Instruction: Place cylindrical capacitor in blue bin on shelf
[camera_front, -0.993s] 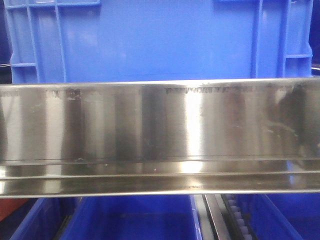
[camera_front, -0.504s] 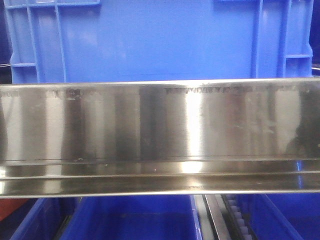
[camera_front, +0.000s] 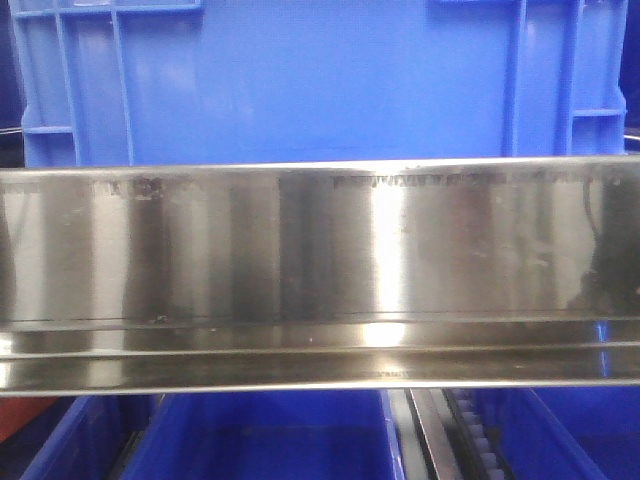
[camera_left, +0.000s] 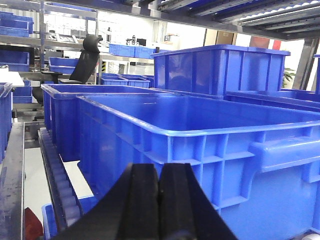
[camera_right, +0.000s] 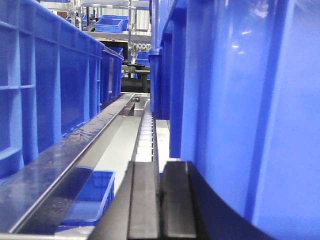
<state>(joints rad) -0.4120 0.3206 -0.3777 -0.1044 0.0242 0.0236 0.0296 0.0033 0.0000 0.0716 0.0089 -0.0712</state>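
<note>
A: Where's the large bright blue plastic bin (camera_front: 320, 80)?

B: Up behind the brushed steel shelf (camera_front: 320, 250) lip. I see both end effectors, left (camera_left: 159, 187) and right (camera_right: 160, 187), closed and empty; no capacitor visible.

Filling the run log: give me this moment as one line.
left gripper: shut, nothing visible held | right gripper: shut, nothing visible held | capacitor: not visible | blue bin: on shelf behind its steel lip
</note>
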